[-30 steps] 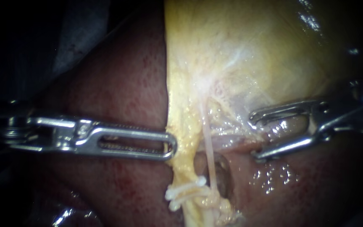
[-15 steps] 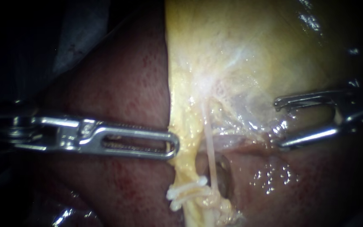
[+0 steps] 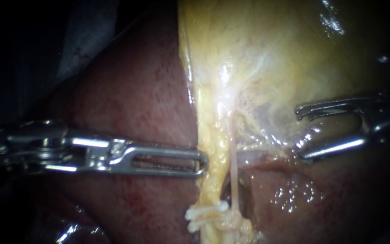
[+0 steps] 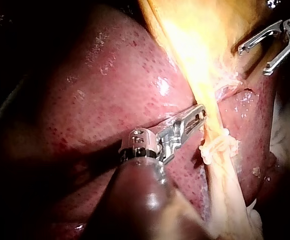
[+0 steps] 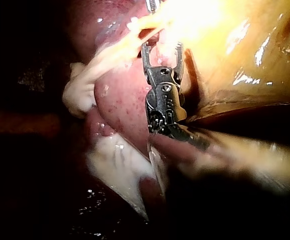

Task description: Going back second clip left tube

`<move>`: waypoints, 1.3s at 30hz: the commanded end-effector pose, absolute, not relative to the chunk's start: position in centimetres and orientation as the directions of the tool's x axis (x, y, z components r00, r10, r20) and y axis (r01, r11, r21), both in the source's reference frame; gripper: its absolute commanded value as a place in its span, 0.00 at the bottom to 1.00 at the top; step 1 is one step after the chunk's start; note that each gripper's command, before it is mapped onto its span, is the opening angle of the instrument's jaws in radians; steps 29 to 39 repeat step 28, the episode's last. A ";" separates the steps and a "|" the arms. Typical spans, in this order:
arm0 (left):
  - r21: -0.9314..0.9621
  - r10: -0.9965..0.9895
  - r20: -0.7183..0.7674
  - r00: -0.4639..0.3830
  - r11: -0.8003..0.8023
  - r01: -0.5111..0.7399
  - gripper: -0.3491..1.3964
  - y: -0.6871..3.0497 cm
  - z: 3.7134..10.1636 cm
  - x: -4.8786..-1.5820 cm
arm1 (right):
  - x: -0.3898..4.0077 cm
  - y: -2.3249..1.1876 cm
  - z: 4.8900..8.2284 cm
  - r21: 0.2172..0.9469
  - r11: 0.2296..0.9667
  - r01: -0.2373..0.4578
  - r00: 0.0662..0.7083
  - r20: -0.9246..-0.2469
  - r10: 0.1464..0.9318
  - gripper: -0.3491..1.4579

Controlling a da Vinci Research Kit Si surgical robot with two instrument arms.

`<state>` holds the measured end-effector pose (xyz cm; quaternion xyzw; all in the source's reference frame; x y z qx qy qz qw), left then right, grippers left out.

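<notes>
In the endoscope view a yellow band of tissue (image 3: 208, 171) runs down from the gallbladder (image 3: 271, 45), with a thin pale tube (image 3: 234, 174) just to its right. Two white clips (image 3: 204, 216) cross its lower end. My left instrument (image 3: 202, 162) lies level over the liver (image 3: 136, 90), its jaws shut on the band's left edge. My right instrument (image 3: 299, 134) stands to the right of the tube, jaws open and empty. The left wrist view shows the left instrument (image 4: 197, 116) at the band, the clips (image 4: 217, 150) beside it and the right instrument (image 4: 253, 61) beyond.
A dark hollow (image 3: 244, 194) opens in the tissue right of the tube, just above the clips. Wet, shiny liver (image 3: 294, 194) lies below the right instrument. In the right wrist view the open jaws (image 5: 160, 50) point at the bright yellow tissue (image 5: 209, 20).
The right instrument drew back to the right, away from the tube, then held still. The left instrument moved right and carried the yellow band with it.
</notes>
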<state>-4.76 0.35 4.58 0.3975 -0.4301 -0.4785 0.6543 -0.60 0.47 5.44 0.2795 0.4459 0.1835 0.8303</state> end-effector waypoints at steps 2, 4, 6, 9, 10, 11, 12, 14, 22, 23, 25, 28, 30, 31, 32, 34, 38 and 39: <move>0.932 -0.968 0.179 0.175 0.224 0.285 0.00 0.35 4.59 -4.78 | -0.60 0.47 5.44 0.628 0.776 -0.055 0.535 -0.638 0.554 0.48; 0.932 -0.968 0.178 0.175 0.223 0.284 0.00 0.36 4.59 -4.78 | -0.60 0.46 5.44 0.628 0.776 -0.055 0.535 -0.638 0.554 0.48; 0.933 -0.968 0.178 0.175 0.223 0.284 0.00 0.37 4.58 -4.78 | -0.60 0.46 5.43 0.628 0.776 -0.056 0.535 -0.638 0.554 0.48; 0.933 -0.968 0.178 0.175 0.223 0.283 0.00 0.37 4.58 -4.78 | -0.60 0.46 5.42 0.628 0.776 -0.056 0.535 -0.638 0.554 0.48; 0.933 -0.968 0.178 0.175 0.223 0.283 0.00 0.37 4.58 -4.78 | -0.60 0.46 5.42 0.628 0.776 -0.056 0.535 -0.637 0.554 0.48; 0.933 -0.968 0.178 0.175 0.223 0.283 0.00 0.37 4.58 -4.78 | -0.60 0.46 5.42 0.628 0.776 -0.056 0.535 -0.638 0.554 0.48; 0.933 -0.968 0.178 0.175 0.222 0.283 0.00 0.38 4.58 -4.78 | -0.60 0.46 5.42 0.628 0.776 -0.056 0.535 -0.637 0.554 0.48; 0.933 -0.968 0.178 0.175 0.222 0.283 0.00 0.38 4.58 -4.78 | -0.60 0.46 5.42 0.628 0.776 -0.056 0.535 -0.637 0.554 0.48; 0.933 -0.968 0.178 0.175 0.222 0.283 0.00 0.38 4.58 -4.78 | -0.61 0.46 5.42 0.628 0.776 -0.056 0.535 -0.637 0.555 0.48; 0.933 -0.968 0.178 0.175 0.222 0.283 0.00 0.38 4.58 -4.78 | -0.61 0.46 5.41 0.628 0.776 -0.056 0.535 -0.637 0.555 0.48; 0.933 -0.968 0.178 0.175 0.222 0.283 0.00 0.38 4.58 -4.78 | -0.61 0.46 5.41 0.628 0.776 -0.057 0.535 -0.637 0.555 0.48; 0.933 -0.968 0.177 0.175 0.222 0.283 0.00 0.38 4.58 -4.79 | -0.61 0.46 5.40 0.629 0.776 -0.057 0.535 -0.637 0.555 0.48; 0.933 -0.968 0.177 0.175 0.222 0.283 0.00 0.38 4.58 -4.79 | -0.61 0.46 5.40 0.629 0.776 -0.057 0.535 -0.637 0.555 0.48; 0.933 -0.968 0.177 0.175 0.222 0.283 0.00 0.38 4.58 -4.79 | -0.61 0.46 5.40 0.629 0.776 -0.057 0.535 -0.637 0.555 0.48; 0.933 -0.968 0.177 0.175 0.222 0.283 0.00 0.38 4.58 -4.79 | -0.61 0.46 5.40 0.629 0.776 -0.057 0.535 -0.637 0.555 0.48; 0.933 -0.968 0.177 0.175 0.222 0.283 0.00 0.38 4.58 -4.79 | -0.61 0.46 5.40 0.629 0.776 -0.057 0.535 -0.637 0.555 0.48; 0.933 -0.968 0.177 0.175 0.222 0.283 0.00 0.38 4.58 -4.79 | -0.61 0.46 5.40 0.629 0.776 -0.057 0.535 -0.637 0.555 0.48; 0.933 -0.968 0.177 0.175 0.222 0.283 0.00 0.38 4.58 -4.79 | -0.61 0.46 5.40 0.629 0.776 -0.057 0.535 -0.637 0.555 0.48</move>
